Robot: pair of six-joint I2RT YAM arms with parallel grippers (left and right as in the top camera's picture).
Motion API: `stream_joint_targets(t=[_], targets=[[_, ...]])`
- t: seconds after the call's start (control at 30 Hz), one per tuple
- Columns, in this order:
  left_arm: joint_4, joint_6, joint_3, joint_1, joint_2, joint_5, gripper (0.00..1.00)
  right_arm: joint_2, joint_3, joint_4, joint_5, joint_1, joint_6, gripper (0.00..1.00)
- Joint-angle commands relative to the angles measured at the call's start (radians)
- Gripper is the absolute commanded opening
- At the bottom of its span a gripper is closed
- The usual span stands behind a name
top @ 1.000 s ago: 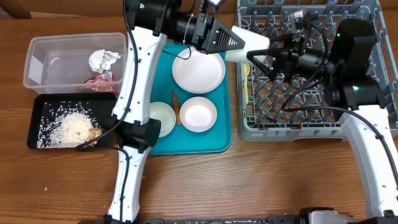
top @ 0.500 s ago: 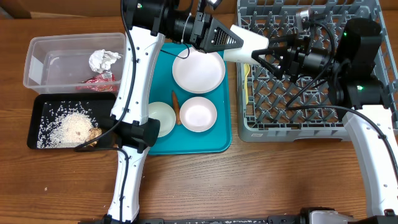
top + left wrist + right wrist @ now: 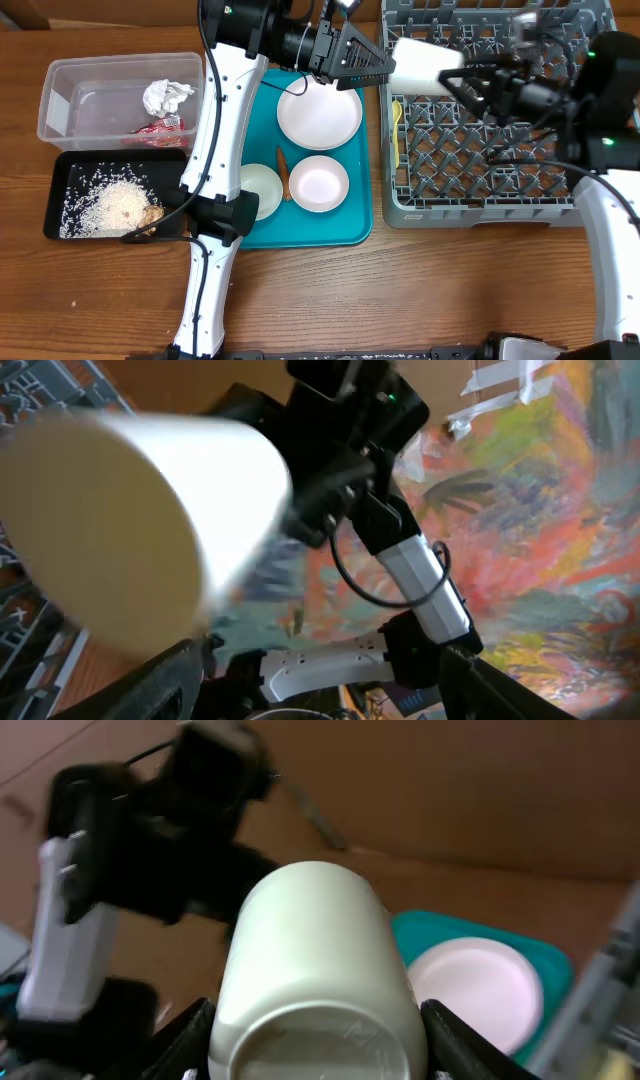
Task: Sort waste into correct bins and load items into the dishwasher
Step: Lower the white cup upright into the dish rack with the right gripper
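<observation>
There is 1 grey plastic pegged dish rack [image 3: 480, 160], 1 teal serving tray [image 3: 310, 228], 1 clear plastic tub [image 3: 95, 105] and 1 shallow black tray [image 3: 120, 162]. The dishes are 1 white round plate [image 3: 319, 115], 2 small white bowls [image 3: 318, 184] and 1 white cup [image 3: 425, 62]. The waste is 1 crumpled white napkin [image 3: 166, 97], 1 red snack wrapper [image 3: 160, 127], 1 small orange stick [image 3: 283, 172] and 1 brown food clump [image 3: 150, 214].
</observation>
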Motion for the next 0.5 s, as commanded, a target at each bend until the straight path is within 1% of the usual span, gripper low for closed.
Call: stream_joint_targets(t=[0.0, 0.13, 0.27, 0.33, 0.4, 0.47], targets=[[-0.002, -0.016, 0.017, 0.001, -0.021, 0.024, 0.77, -0.009, 0.027, -0.063, 0.091, -0.065, 0.006, 0.47], [0.005, -0.016, 0.017, 0.012, -0.021, 0.004, 0.76, -0.019, 0.03, -0.223, 0.307, -0.088, 0.006, 0.47], [0.02, -0.016, 0.017, 0.027, -0.021, -0.076, 0.76, -0.027, 0.071, -0.405, 0.526, -0.048, 0.006, 0.47], [0.02, -0.016, 0.017, 0.037, -0.021, -0.151, 0.77, -0.027, 0.105, -0.496, 0.673, -0.005, 0.007, 0.47], [0.018, -0.017, 0.017, 0.048, -0.021, -0.272, 0.76, -0.027, 0.137, -0.576, 0.838, 0.053, 0.027, 0.47], [0.013, -0.017, 0.017, 0.057, -0.021, -0.422, 0.75, -0.027, 0.155, -0.63, 0.963, 0.112, 0.046, 0.47]])
